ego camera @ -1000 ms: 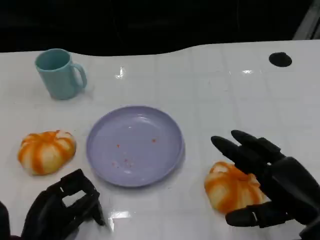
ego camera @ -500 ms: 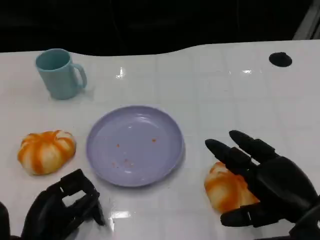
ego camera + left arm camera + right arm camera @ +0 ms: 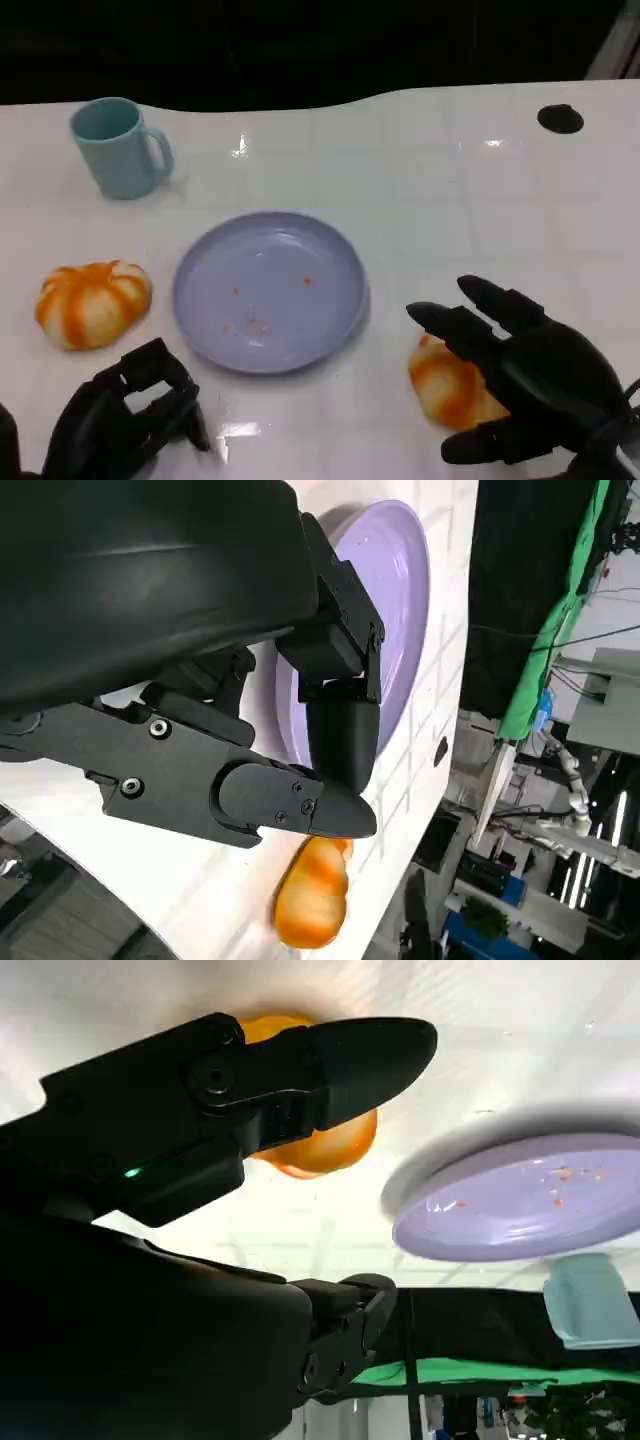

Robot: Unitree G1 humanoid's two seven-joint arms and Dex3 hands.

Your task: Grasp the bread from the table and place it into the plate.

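At the left a teal ceramic mug (image 3: 120, 147) stands back, an orange-striped round bun (image 3: 92, 303) lies near the curled, empty left hand (image 3: 125, 415). The shallow lavender plate (image 3: 270, 290) waits in the middle. Right of it, the right hand (image 3: 530, 375) hovers spread over the second orange-striped bun (image 3: 445, 383); it should settle lower and close evenly before lifting.
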